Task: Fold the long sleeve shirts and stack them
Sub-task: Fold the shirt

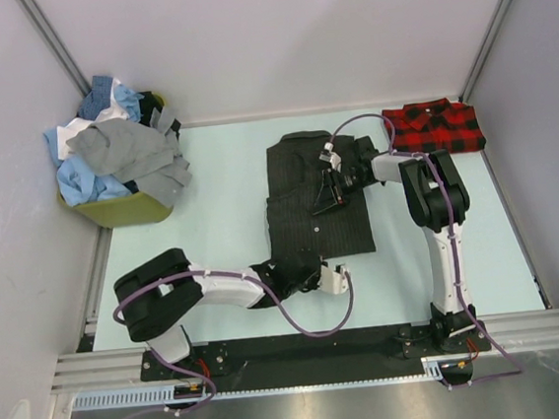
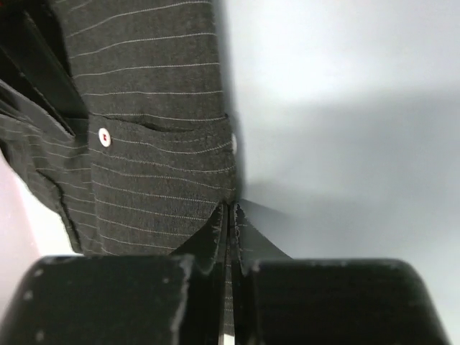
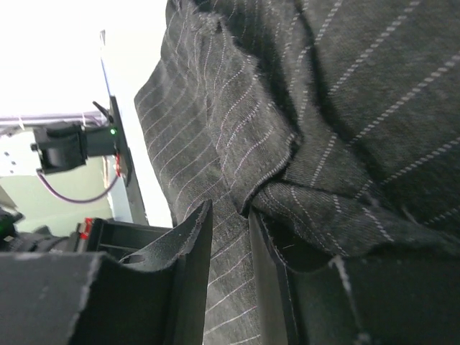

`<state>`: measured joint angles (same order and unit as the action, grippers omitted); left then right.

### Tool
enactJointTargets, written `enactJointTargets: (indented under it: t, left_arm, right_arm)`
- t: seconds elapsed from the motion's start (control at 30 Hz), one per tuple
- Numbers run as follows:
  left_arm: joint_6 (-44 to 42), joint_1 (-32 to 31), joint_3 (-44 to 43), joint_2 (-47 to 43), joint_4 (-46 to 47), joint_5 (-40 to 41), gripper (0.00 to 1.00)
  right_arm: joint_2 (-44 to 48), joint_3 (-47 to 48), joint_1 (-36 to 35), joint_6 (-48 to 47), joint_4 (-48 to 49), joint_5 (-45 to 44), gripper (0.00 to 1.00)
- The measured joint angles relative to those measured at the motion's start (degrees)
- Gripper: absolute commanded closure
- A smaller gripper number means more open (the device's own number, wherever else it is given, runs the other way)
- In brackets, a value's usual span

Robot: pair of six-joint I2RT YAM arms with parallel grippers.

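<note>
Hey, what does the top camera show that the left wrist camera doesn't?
Only the top view: the folded plaid shirt at the far right, the bin heaped with loose shirts at the far left, and the right arm reaching over the pinstripe shirt. Only the left wrist: the left gripper shut on that shirt's edge, and a white button close up. Both: the pinstripe shirt lying on the table.

Robot lab cell: white panels (image 1: 272, 32) on aluminium posts (image 1: 50, 38) around pale table (image 1: 213, 241), arm bases (image 1: 451, 324) bolted to its near rail (image 1: 313, 349).
</note>
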<state>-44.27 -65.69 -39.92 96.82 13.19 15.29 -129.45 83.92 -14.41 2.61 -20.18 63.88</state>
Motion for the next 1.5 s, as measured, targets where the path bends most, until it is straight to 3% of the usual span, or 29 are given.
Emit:
enactJointTargets:
  t: [0.2,0.4,0.67,0.9,1.17,1.4,1.5]
  left_arm:
    - [3.4,-0.6,-3.1,-6.1,-12.5,-4.4,1.00]
    - [10.5,-4.2,-7.6,-15.1,-28.5,-14.5,1.00]
    - [17.4,-3.5,-17.6,-16.2,-45.9,-27.2,1.00]
    - [18.8,8.2,-30.6,-9.6,-52.6,-37.2,1.00]
    - [17.4,24.9,-42.8,5.1,-55.1,-43.8,1.00]
    - [16.7,33.0,-48.1,17.2,-54.3,-47.2,1.00]
    - [16.6,33.6,-49.9,21.4,-54.2,-47.1,0.99]
  right_arm:
    - [2.1,-2.4,-1.4,-5.0,-3.2,-0.2,0.68]
    - [7.6,-7.8,-3.4,-10.5,-12.8,-0.6,0.66]
    - [8.9,2.4,-3.2,-17.3,-21.8,-0.5,0.66]
    - [3.6,5.0,-4.4,-21.1,-23.1,-0.9,0.67]
    - [-0.9,5.1,-4.2,-24.8,-27.2,-1.7,0.64]
    - [-1.4,13.9,-0.8,-25.8,-31.0,-3.6,0.41]
    - [-1.4,17.7,2.8,-26.3,-31.4,-4.7,0.38]
